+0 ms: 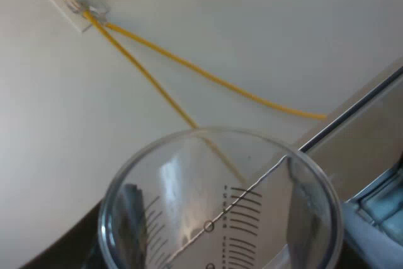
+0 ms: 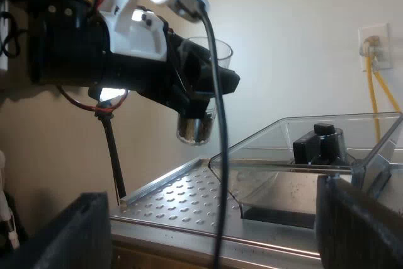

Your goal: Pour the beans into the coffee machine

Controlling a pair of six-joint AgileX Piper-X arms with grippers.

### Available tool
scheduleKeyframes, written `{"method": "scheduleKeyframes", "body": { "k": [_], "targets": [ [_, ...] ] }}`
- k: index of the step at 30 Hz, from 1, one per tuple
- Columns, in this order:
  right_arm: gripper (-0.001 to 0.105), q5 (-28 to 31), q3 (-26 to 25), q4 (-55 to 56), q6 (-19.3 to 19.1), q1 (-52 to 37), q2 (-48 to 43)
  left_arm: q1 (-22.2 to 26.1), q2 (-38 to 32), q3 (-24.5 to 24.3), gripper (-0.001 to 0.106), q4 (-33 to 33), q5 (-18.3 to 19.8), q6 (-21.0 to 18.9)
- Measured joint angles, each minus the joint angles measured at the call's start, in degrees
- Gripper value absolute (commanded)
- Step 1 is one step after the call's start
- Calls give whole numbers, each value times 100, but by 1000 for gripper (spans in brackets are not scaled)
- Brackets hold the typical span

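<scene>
The clear measuring glass sits close in front of the left wrist camera, its rim and printed scale toward me. My left gripper is shut on it, dark fingers showing through its wall. From the right wrist view, the glass hangs upright in the left gripper, with dark beans in its base. It is above the machine's perforated metal top, short of the clear bean hopper. My right gripper stands open and low, nothing between its fingers.
A black part stands inside the hopper. A wall socket with yellow cables is on the pale wall behind the machine. A metal edge of the machine runs past the glass.
</scene>
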Motion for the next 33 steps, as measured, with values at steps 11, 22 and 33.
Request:
{"method": "scheduleKeyframes", "body": {
  "k": [11, 22, 33],
  "targets": [
    [69, 0, 0, 0, 0, 0, 0, -315, 43, -13, 32, -398, -376, 2434],
    [69, 0, 0, 24, 0, 0, 0, -445, 224, -38, 32, -433, -525, 4273],
    [69, 0, 0, 49, 0, 0, 0, -445, 393, -38, 32, -477, -631, 5304]
  ]
}}
